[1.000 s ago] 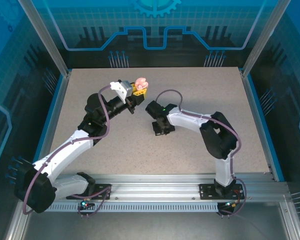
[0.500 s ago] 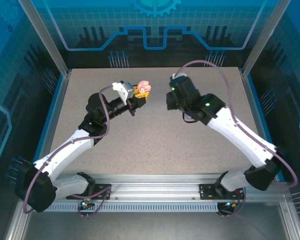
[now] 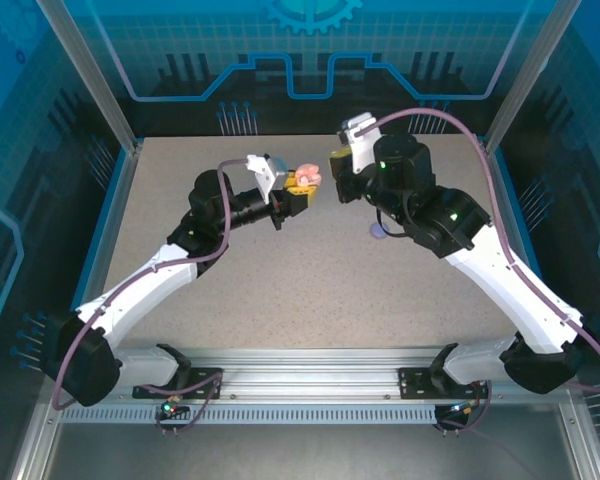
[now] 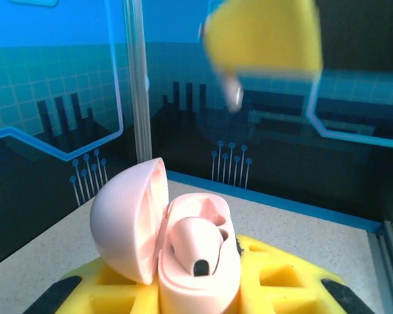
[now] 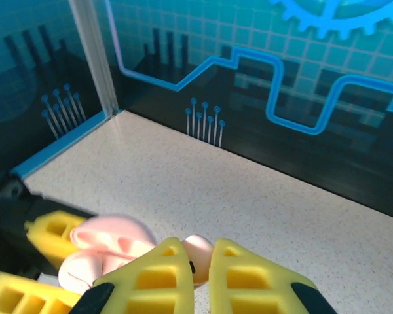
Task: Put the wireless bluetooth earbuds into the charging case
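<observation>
My left gripper [image 3: 298, 190] is shut on the open pink charging case [image 3: 307, 177], held above the table at the back centre. In the left wrist view the lid [image 4: 126, 222] stands open to the left, and one pale pink earbud [image 4: 195, 245] sits in the base [image 4: 200, 288]. My right gripper [image 3: 338, 160] hovers just right of the case, shut on a second pale pink earbud [image 5: 201, 254] pinched between its yellow fingers [image 5: 150, 278]. From the left wrist view that bud [image 4: 234, 95] hangs under a right finger [image 4: 262, 36], above the case.
A small purple object [image 3: 379, 232] lies on the speckled table [image 3: 280, 290] under the right arm. Blue enclosure walls and aluminium posts [image 3: 90, 80] ring the table, with a rail along the near edge.
The right arm rose almost straight up from the middle of the table, bringing its gripper beside the case. The left gripper carried the case a little to the right.
</observation>
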{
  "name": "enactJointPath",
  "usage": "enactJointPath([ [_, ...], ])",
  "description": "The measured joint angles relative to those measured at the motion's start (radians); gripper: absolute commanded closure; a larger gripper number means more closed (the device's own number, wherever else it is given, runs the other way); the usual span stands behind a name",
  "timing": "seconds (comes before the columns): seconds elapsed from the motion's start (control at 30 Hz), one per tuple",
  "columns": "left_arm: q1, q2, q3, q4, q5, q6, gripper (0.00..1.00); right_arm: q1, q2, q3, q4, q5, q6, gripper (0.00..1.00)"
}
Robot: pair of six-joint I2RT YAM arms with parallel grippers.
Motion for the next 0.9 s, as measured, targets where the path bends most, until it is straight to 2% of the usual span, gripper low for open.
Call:
enactJointPath([
  [0.13, 0.0, 0.019, 0.045, -0.04, 0.046, -0.005, 1.0, 0.002, -0.039, -0.114, 0.071, -0.055, -0.06, 0.91],
  [0.3, 0.0, 0.043, 0.077, -0.086, 0.093, -0.014, 1.0, 0.022, -0.104, -0.17, 0.158, -0.071, -0.111, 0.91],
  [0.6, 0.0, 0.058, 0.11, -0.128, 0.143, -0.026, 1.0, 0.064, -0.148, -0.195, 0.286, -0.05, -0.195, 0.92],
  [0.9, 0.0, 0.06, 0.131, -0.142, 0.165, -0.027, 1.0, 0.082, -0.133, -0.234, 0.33, 0.009, -0.287, 0.93],
])
